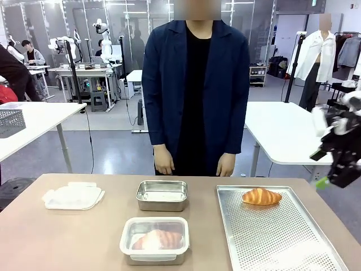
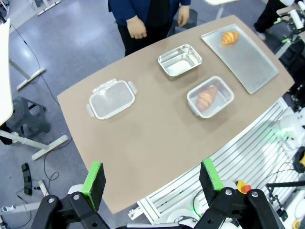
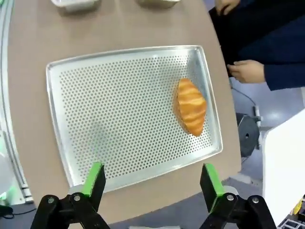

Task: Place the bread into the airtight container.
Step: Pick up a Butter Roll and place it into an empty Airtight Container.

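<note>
**Front view.** On the tan table (image 1: 34, 243), from left to right, lay:
- a translucent plastic lid (image 1: 73, 196);
- an open steel container (image 1: 162, 195), rectangular with rounded corners and shiny inside;
- a closed container (image 1: 154, 240) nearer the robot, its cloudy cover blurring the bread inside (image 1: 159, 239);
- a perforated metal tray (image 1: 282, 243).

The croissant (image 1: 261, 196), glossy, golden and ridged, lay on the tray's far end, well apart from the steel container. A person (image 1: 194, 96) in a dark jacket stood at the far edge.

**Left wrist view.** Seen from high above, the whole table appeared at once, with the lid's side clips plain to see. The left gripper (image 2: 152, 179) hung beyond the table's near edge. Its green pads were spread wide with nothing between them.

**Right wrist view.** The close view resolved the tray's regular rows of holes and raised rim, and the croissant's tapered ends near one short side. Both hands (image 3: 245, 71) of the person showed past the table edge. The right gripper (image 3: 151, 183) hovered over the tray's near rim, its fingers parted and empty.
</note>
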